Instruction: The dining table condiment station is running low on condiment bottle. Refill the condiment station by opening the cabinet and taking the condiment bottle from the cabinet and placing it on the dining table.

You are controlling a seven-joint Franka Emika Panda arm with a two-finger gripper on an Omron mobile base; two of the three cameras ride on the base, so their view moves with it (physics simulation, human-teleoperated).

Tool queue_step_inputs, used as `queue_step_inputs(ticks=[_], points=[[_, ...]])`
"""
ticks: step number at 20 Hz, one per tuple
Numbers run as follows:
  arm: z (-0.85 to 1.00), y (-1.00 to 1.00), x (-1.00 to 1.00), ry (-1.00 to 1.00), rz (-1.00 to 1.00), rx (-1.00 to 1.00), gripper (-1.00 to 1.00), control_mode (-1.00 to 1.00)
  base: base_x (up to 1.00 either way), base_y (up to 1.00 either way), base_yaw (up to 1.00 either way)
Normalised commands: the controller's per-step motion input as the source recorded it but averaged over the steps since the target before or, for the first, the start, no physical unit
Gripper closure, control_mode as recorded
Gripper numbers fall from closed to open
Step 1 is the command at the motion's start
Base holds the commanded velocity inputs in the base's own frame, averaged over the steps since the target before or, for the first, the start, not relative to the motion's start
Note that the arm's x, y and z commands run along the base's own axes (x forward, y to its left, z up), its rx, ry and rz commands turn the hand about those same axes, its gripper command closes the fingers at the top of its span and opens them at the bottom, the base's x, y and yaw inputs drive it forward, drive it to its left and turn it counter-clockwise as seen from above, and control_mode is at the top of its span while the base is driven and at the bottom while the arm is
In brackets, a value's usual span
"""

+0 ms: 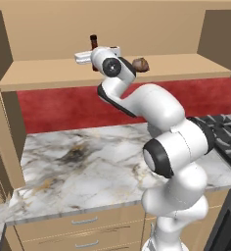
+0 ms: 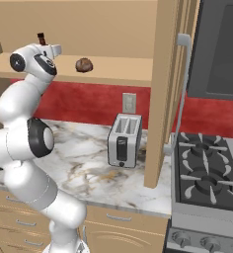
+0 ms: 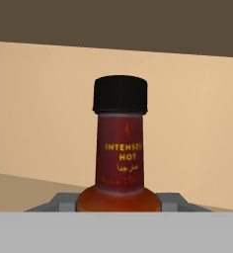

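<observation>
The hot-sauce bottle (image 3: 120,148) stands upright on the shelf (image 1: 49,73) of the open wall cabinet (image 2: 165,74), with free shelf between it and the tan back wall. The fingers (image 3: 119,203) sit on either side of its upper body, one grey pad (image 3: 64,201) to each side; whether they press the glass or only flank it cannot be told. In the hand view the black cap, the narrow neck and the label reading "INTENSE HOT" show plainly, with bare wall all round. From the left base view just the cap and neck (image 1: 93,41) rise above the white hand (image 1: 99,55), and a small brown round thing (image 1: 141,64) lies on the shelf just beside the wrist. The right base view sets that brown thing (image 2: 84,64) well right of the bottle (image 2: 41,38), with free shelf beyond it up to the open cabinet door and its long silver handle (image 2: 182,89). Below, that view shows a toaster (image 2: 124,140) on the marble table (image 1: 88,162) near the door's lower edge, and a stove (image 2: 207,168) to the right.
</observation>
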Motion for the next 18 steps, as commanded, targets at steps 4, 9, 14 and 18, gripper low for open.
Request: queue_step_inputs(ticks=[4, 9, 14, 18], points=[[0.00, 0.00, -0.22, -0.02, 0.00, 0.00, 1.00, -1.00, 0.00, 0.00, 0.00], [0.00, 0.00, -0.85, -0.08, 0.02, 0.01, 1.00, -1.00, 0.00, 0.00, 0.00], [0.05, 0.01, -0.95, -0.01, 0.04, 0.00, 1.00, -1.00, 0.00, 0.00, 0.00], [0.37, 0.00, -0.94, 0.01, 0.04, 0.00, 1.00, -1.00, 0.00, 0.00, 0.00]])
